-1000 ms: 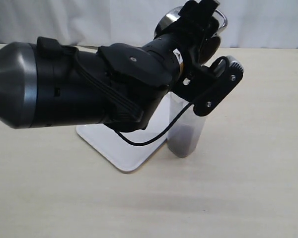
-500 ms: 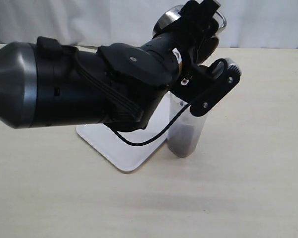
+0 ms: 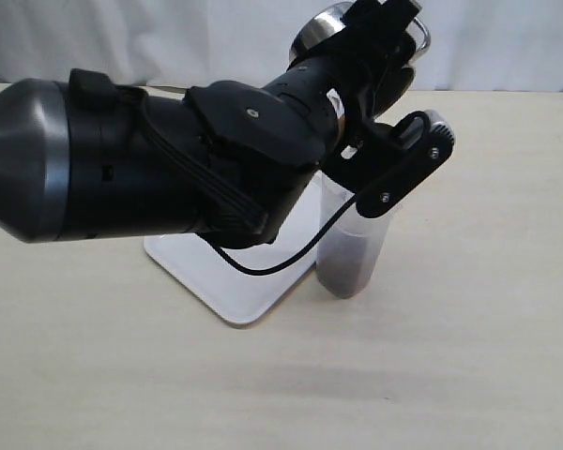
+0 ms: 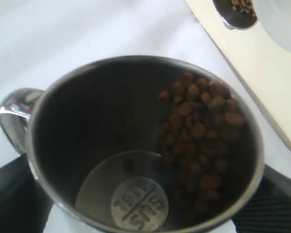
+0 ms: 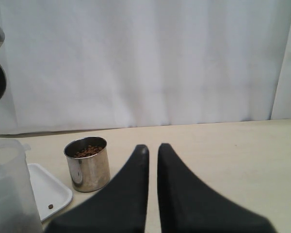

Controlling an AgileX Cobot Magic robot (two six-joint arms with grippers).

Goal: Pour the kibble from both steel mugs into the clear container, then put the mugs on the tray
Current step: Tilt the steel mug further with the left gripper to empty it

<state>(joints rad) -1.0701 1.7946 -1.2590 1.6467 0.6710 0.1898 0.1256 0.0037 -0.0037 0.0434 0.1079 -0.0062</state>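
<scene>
My left gripper is shut on a steel mug, held high and tipped over the clear container. No kibble shows in the container. In the left wrist view the held mug has its kibble heaped against one wall, with bare steel floor beside it. The second steel mug stands upright on the table, full of kibble, beside the white tray. My right gripper is shut and empty, apart from that mug.
One stray pellet lies on the tray. My left arm hides much of the tray and the container's top in the exterior view. White curtain backs the table.
The left wrist has rolled a little, tipping the held mug slightly further over the container. The right gripper has not moved.
</scene>
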